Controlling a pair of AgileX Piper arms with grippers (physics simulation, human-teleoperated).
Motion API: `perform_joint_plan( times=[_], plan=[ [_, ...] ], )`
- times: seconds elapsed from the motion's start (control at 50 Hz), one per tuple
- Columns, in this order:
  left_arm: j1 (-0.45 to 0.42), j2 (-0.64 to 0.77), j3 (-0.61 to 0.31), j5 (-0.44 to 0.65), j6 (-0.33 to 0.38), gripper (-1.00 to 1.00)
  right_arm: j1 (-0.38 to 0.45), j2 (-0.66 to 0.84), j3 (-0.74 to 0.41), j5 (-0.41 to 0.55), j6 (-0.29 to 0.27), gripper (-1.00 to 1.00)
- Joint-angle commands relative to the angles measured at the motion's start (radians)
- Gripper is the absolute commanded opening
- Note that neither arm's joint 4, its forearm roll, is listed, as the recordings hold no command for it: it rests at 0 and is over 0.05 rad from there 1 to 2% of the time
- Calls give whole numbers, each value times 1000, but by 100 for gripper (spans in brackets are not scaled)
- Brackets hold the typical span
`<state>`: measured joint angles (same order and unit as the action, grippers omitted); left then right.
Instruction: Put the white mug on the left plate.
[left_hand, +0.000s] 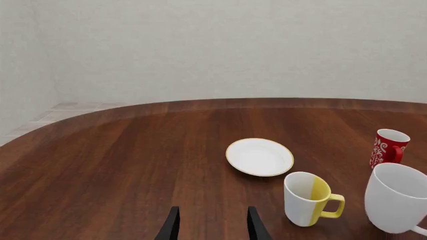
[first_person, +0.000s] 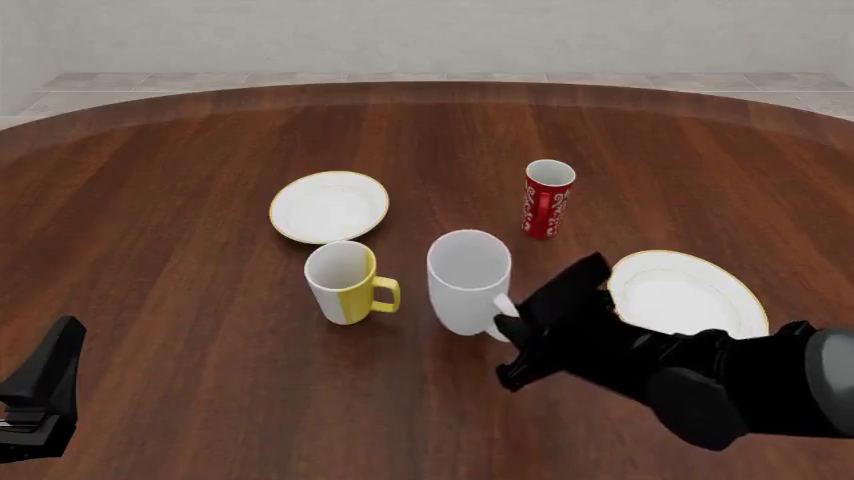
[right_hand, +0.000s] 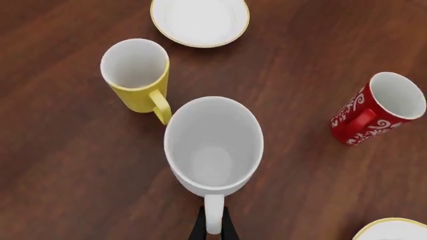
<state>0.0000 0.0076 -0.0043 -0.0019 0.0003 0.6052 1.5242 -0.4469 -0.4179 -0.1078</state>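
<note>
White mug (right_hand: 213, 150) handle pinched in right gripper (right_hand: 213, 227); left gripper (left_hand: 212, 225) parted, fingers cropped.

Cups, three: one white mug (first_person: 469, 280), one white-and-yellow mug (first_person: 343, 281), one slim red patterned cup (first_person: 547, 199)
Plates, two: one left plate (first_person: 330, 206), small with yellowish rim; one larger white plate (first_person: 683, 294)
Tables, one: dark wood table (first_person: 174, 200)
Robot arms, two: one left gripper (first_person: 40, 395), one right gripper (first_person: 514, 330)
</note>
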Motion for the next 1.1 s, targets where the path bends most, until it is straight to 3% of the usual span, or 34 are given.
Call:
perform_joint_plan(
  times=[0.02,0.08,0.1,0.12,0.16,0.2,0.3,0.4,0.44,1.1],
  plan=[
    [0,0,0,0,0,100,-6,-80,-25,75,-4,-100],
    [0,0,0,0,0,100,-6,-104,-36,99,-1,-100],
    [0,0,0,0,0,100,31,-109,-57,124,76,-100],
    [0,0,0,0,0,100,44,-117,-68,139,111,-100],
    [0,0,0,0,0,100,36,-128,-78,155,94,-100],
    [0,0,0,0,0,100,51,-139,-96,181,128,-100],
    [0,0,0,0,0,100,33,-167,-121,215,85,-100],
    [0,0,0,0,0,100,38,-190,-161,263,90,-100],
    [0,0,0,0,0,100,27,-200,-168,271,64,-100],
    [0,0,0,0,0,100,37,-213,-374,423,29,-100]
  ],
)
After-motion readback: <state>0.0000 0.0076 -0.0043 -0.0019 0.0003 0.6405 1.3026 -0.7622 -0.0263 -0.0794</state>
